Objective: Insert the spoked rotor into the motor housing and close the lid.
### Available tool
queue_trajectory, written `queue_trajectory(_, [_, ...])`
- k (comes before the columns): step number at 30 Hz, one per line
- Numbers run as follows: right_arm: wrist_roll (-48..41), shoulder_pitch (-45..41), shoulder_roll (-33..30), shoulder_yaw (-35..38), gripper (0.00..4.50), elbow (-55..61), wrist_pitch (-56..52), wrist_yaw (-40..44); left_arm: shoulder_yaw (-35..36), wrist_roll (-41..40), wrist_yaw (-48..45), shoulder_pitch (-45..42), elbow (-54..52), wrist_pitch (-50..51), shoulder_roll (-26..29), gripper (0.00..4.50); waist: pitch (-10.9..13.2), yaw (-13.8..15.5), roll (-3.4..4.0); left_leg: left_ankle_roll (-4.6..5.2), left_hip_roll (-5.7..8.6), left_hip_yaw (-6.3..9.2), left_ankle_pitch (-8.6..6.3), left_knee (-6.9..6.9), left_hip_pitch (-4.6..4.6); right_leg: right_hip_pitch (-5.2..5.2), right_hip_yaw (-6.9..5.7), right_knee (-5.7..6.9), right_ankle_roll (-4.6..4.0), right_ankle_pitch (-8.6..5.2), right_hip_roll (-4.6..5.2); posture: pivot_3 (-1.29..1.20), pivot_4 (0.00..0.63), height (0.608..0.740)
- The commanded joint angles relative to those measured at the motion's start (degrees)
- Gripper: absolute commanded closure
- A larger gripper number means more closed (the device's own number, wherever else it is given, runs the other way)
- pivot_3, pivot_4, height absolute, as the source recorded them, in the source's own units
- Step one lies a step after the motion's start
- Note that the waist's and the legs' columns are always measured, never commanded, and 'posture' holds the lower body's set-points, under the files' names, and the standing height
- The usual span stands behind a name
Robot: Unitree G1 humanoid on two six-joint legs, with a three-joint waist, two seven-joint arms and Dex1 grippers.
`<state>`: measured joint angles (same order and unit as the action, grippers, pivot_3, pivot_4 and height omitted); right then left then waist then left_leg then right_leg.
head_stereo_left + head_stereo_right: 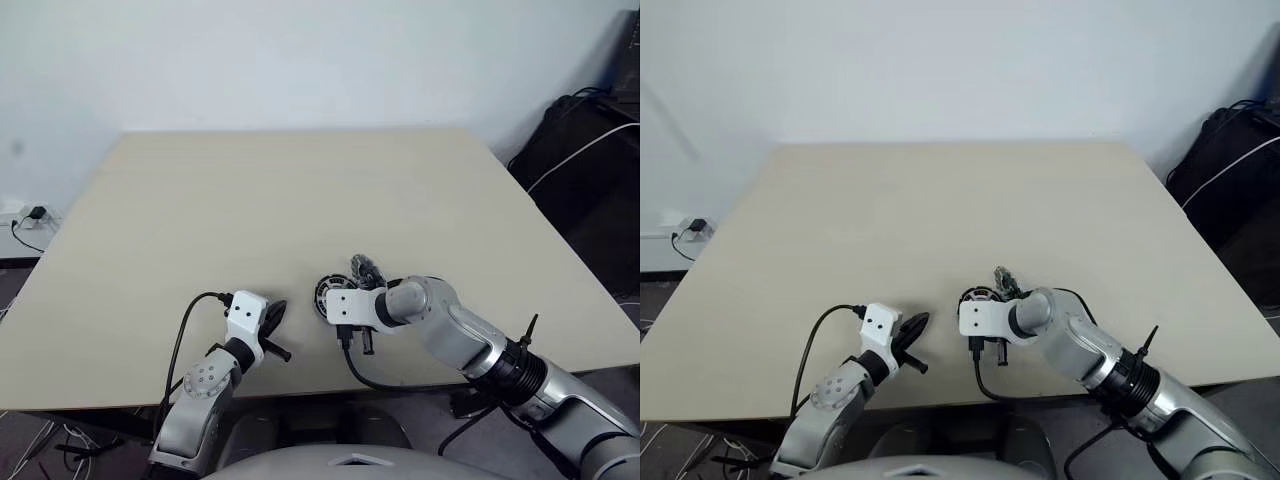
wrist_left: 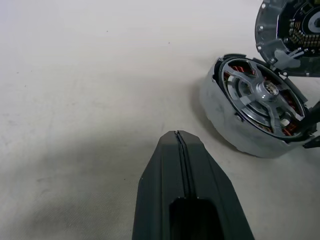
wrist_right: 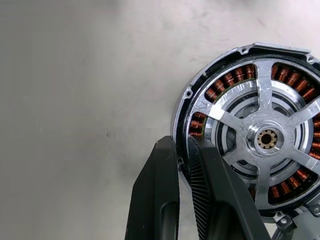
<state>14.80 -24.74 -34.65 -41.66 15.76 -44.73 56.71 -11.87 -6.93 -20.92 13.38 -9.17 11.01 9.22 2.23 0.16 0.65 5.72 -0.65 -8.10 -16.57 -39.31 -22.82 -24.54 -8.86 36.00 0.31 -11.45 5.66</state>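
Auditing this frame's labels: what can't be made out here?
- Lid: left wrist view, cut off by the frame edge.
- Motor housing rim: right wrist view, partly covered by the right end effector and cut off at the edge.
- Spoked rotor seating depth: unclear; too small in the head views.

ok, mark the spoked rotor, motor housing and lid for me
spoked rotor (image 3: 266, 138): right wrist view, on its shiny silver hub.
motor housing (image 2: 220, 112): left wrist view, on its grey outer wall.
lid (image 2: 287, 25): left wrist view, on its darker ribbed face, propped beyond the housing.
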Motion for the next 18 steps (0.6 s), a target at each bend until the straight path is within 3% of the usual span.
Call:
queue_trajectory(1, [-2.48,-0.07,2.29,3.92,4.44,4.91,-6.92,-0.72,-0.24,-0.03,-0.27,-0.63,-0.5,-1.19,-0.26,4.5,0.0,0.03,0.0,0.01,0.0,0.0,-0.01,0.01,-0.01,-0.01,0.0,0.0,-0.01,-0.01,0.0,0.0,0.0,0.74])
queue_trajectory(8, [-6.5,-0.35,4.5,4.89,4.44,6.99,-15.12,-2.4,-0.8,-0.05,-0.03,-0.24,-1.97,-0.26,-0.53,4.5,0.01,0.05,0.01,0.05,0.0,0.0,-0.03,0.03,-0.04,-0.04,-0.02,-0.01,-0.05,-0.02,0.02,0.0,0.0,0.74])
queue_trajectory(17, [-9.0,-0.7,5.38,5.19,4.44,3.39,-12.42,-6.11,-0.62,-0.23,0.34,-0.26,-3.04,0.6,-0.35,4.5,0.01,0.0,0.01,0.05,0.01,0.0,-0.03,0.03,-0.04,-0.03,-0.03,-0.02,-0.03,-0.01,0.02,0.0,0.0,0.74])
queue_trajectory(18, [-9.45,-0.8,5.67,5.38,4.09,3.26,-12.03,-6.29,-0.55,-0.25,0.32,-0.33,-3.05,0.68,-0.3,4.5,0.01,-0.02,0.01,0.04,0.01,0.0,-0.03,0.02,-0.04,-0.03,-0.03,-0.01,-0.03,-0.01,0.02,0.0,0.0,0.74])
